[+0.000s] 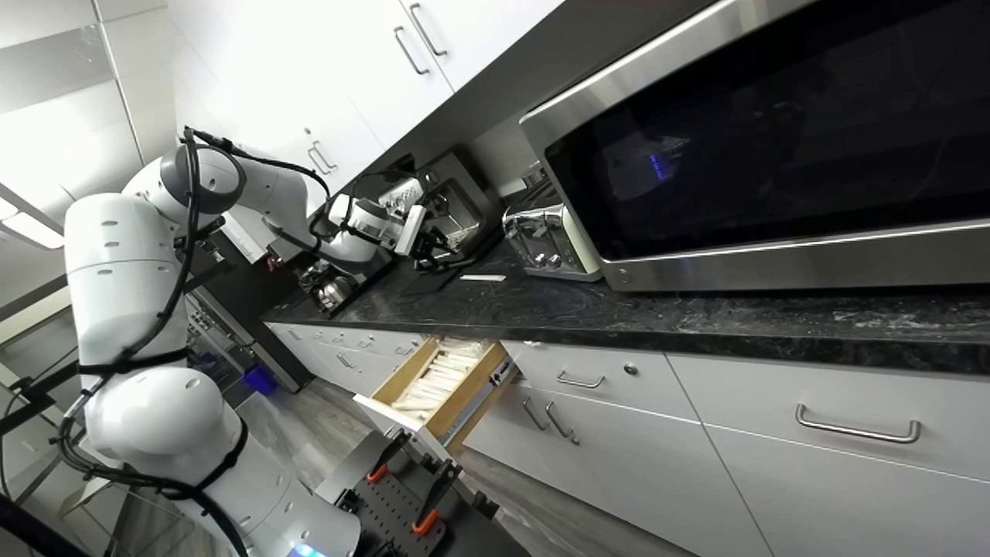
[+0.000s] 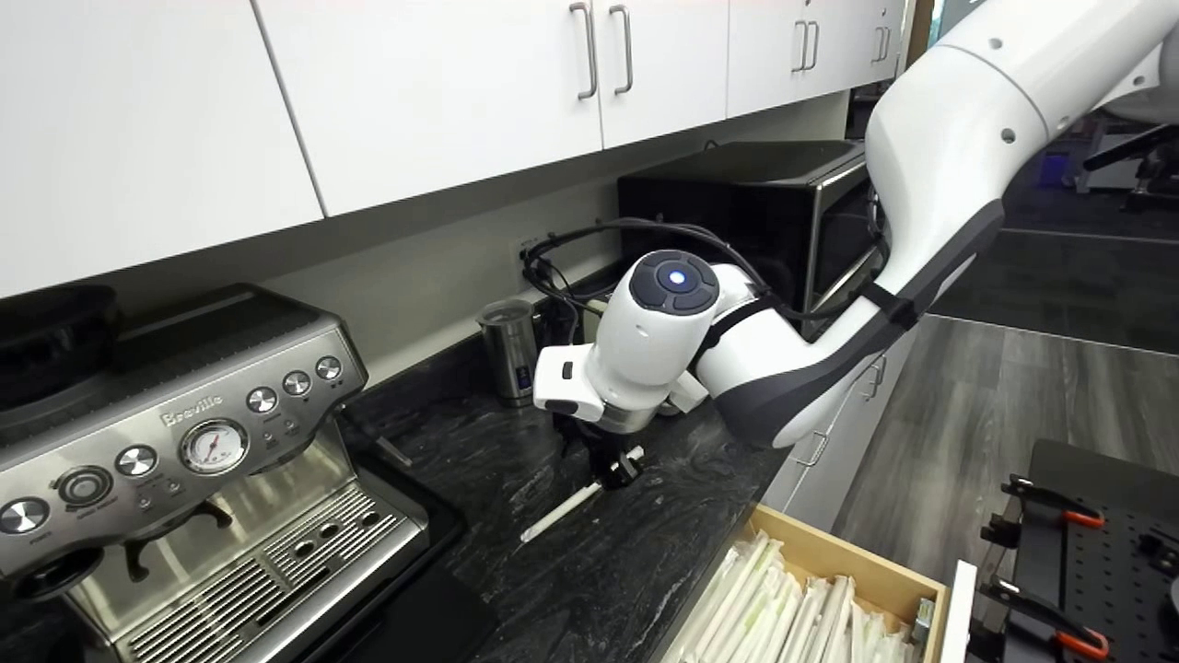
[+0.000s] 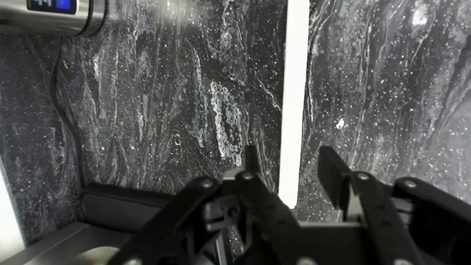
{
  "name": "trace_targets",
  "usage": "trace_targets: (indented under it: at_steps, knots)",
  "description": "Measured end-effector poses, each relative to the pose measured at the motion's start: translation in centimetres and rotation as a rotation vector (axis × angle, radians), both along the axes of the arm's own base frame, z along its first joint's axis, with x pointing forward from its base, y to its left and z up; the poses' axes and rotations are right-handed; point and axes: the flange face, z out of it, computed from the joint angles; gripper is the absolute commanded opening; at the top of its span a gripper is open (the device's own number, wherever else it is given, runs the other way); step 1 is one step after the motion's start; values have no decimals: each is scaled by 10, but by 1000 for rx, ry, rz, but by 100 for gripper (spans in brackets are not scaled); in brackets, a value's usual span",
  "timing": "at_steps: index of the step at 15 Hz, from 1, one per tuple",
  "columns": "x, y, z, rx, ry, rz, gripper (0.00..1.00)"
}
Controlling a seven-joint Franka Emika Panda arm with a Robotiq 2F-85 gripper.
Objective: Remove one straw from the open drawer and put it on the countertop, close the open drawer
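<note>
The drawer [image 1: 469,396] stands open in both exterior views and holds several wrapped white straws [image 2: 769,608]; its pale wood side [image 2: 852,554] also shows. One white straw [image 2: 564,512] lies on the dark countertop [image 2: 571,599]. This straw also shows in an exterior view [image 1: 483,277] and runs up the wrist view [image 3: 294,92]. My gripper [image 3: 289,152] is open, with its fingers apart on either side of the straw's near end and a gap on both sides. In an exterior view the gripper [image 2: 617,468] is low over the countertop at the straw.
An espresso machine [image 2: 212,442] with a dark mat stands beside the gripper. A steel jug [image 2: 509,350] stands near the wall. A toaster [image 1: 541,236] and a microwave [image 1: 773,155] stand further along the counter. White wall cabinets [image 2: 442,83] hang above.
</note>
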Motion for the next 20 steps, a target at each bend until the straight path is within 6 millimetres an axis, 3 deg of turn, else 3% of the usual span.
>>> trace_targets:
  at_steps: [3,6,8,11,18,20]
  knots:
    - [-6,11,3,26,13,1,99]
    - [-22,20,11,27,12,20,100]
    - [-44,18,20,12,10,34,100]
    - [-95,10,33,-15,19,55,100]
    - [-238,5,39,-16,105,161,100]
    - [-260,7,46,6,101,190,100]
